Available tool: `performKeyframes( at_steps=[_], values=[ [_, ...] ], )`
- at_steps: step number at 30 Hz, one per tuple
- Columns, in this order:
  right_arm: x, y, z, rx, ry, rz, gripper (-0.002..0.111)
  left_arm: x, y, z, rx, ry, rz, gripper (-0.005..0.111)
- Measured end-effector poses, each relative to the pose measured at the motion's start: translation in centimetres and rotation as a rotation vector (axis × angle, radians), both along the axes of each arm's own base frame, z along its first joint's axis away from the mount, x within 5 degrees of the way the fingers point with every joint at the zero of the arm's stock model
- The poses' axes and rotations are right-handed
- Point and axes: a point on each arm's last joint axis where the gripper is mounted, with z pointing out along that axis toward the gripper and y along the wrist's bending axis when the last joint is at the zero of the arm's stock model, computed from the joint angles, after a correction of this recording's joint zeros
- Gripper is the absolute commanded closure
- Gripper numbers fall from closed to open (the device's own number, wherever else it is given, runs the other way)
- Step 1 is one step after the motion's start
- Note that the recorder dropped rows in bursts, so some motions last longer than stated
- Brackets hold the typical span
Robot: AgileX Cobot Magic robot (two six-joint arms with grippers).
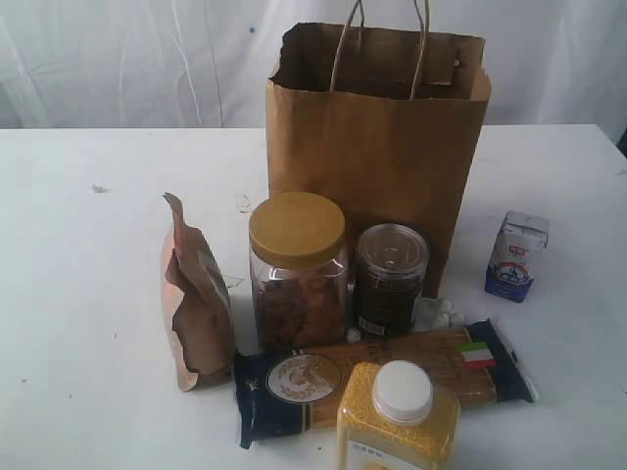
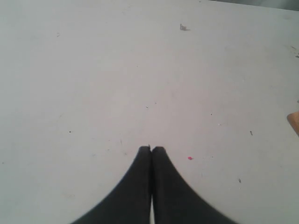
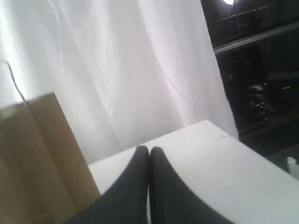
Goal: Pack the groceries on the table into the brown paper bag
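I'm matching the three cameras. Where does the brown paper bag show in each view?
Exterior view: brown paper bag stands upright at top centre, mouth open.
Left wrist view: not recognisable; a brown sliver at the frame's edge is too little to name.
Right wrist view: its brown wall rises beside the shut right gripper.
Shared landmark: the white table, in all three.

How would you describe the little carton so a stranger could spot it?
Find the tall brown paper bag at the back of the white table. Right of it in the exterior view, alone, stands the small carton. It is the only white-and-blue box.
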Motion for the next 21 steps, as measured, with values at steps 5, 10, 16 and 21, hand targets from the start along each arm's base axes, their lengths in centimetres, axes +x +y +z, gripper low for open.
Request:
performKeyframes(
  at_steps=[5,10,16,21],
  values=[
    [-0.2,0.0,1.1,0.164,-0.149,0.038,0.108,0.0,0.0,0.0,0.0,0.0,0.0,0.107],
    [-0.4,0.1,1.8,0.119,-0.227,0.04,0.108,0.0,0.0,0.0,0.0,0.0,0.0,0.107],
    [0.2,0.0,-0.1,0.116,0.003,0.013,0.108,0.0,0.0,0.0,0.0,0.0,0.0,0.107],
    [1.3,-0.2,-1.1,0.139,0.147,0.005,0.108,0.0,0.0,0.0,0.0,0.0,0.0,0.107]
  ],
)
